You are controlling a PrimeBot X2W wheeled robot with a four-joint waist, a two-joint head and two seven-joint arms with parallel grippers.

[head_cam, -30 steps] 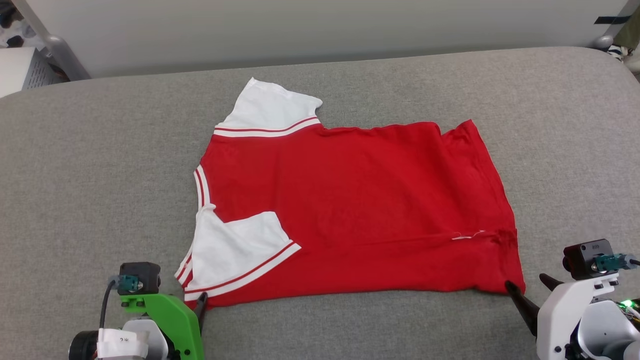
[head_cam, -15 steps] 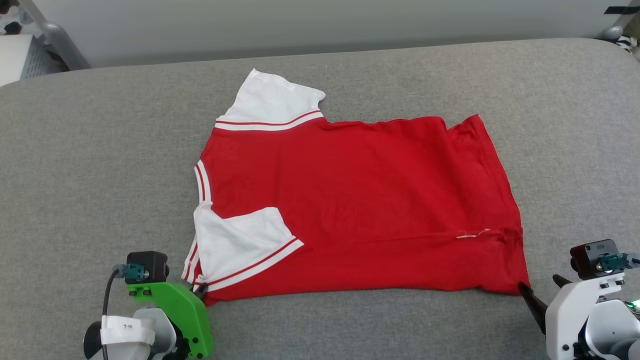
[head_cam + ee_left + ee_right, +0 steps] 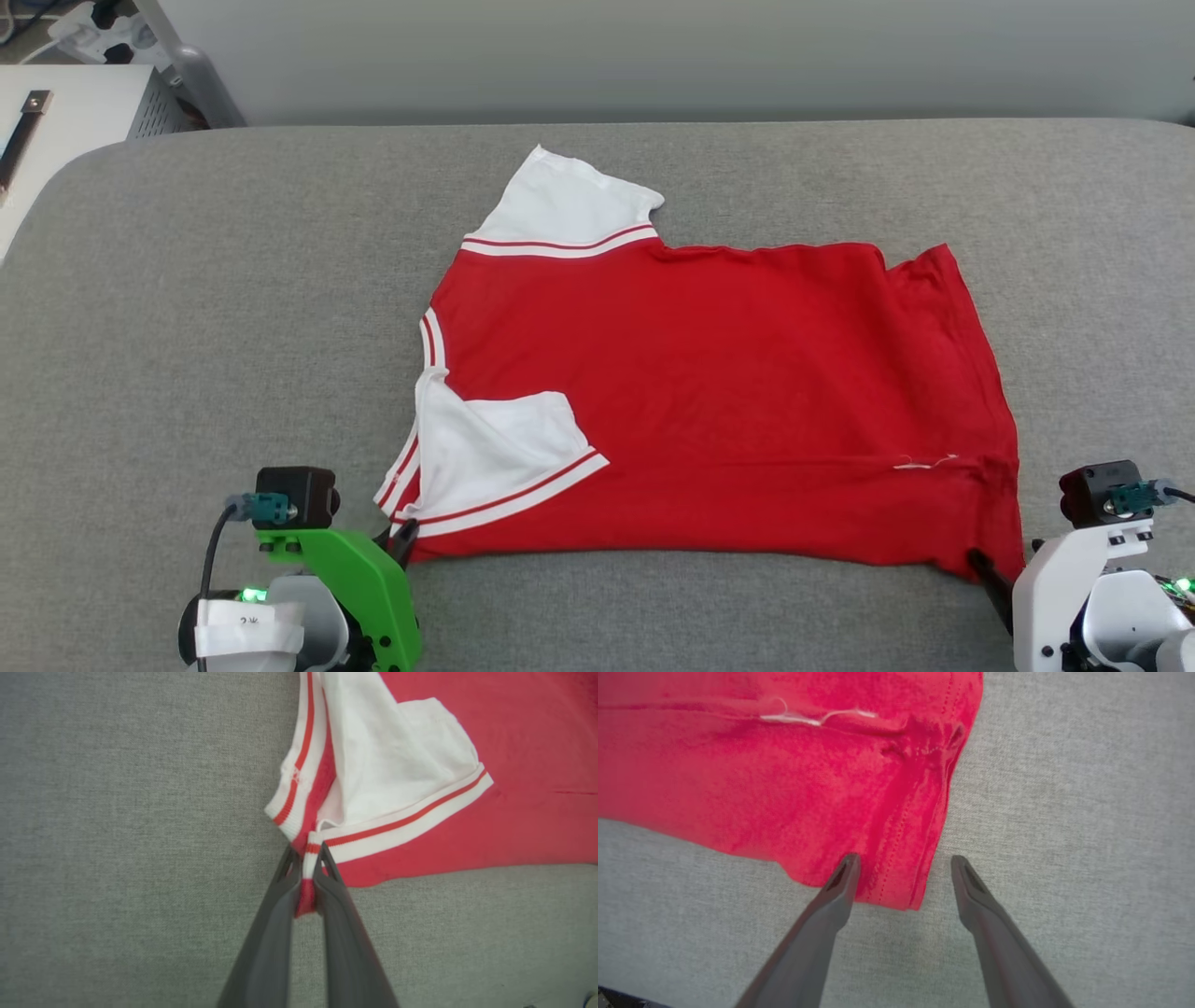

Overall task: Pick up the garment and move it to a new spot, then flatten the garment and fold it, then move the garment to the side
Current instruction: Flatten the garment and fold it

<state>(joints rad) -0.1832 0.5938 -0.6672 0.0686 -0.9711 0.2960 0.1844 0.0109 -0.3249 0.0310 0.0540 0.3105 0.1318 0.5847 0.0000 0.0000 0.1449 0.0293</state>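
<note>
Garment [image 3: 709, 392]: spread near flat on grey padded surface [image 3: 187, 327], centre-right in head view. Near white sleeve [image 3: 495, 448] turned in over red body; far sleeve [image 3: 569, 205] lies outspread.
Left gripper [image 3: 307, 851]: clenched on near shoulder corner at striped trim.
Right gripper [image 3: 904, 859]: released, fingers astride near hem corner, not yet pinching.
Judgement: relocation and flattening appear done; folding barely begun.
Remaining: close right grasp, complete folds, shift Garment aside.

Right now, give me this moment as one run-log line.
left gripper: shut on red jersey T-shirt at sleeve trim | right gripper: open, hem corner between fingers | shirt: flat on grey fabric surface
</note>
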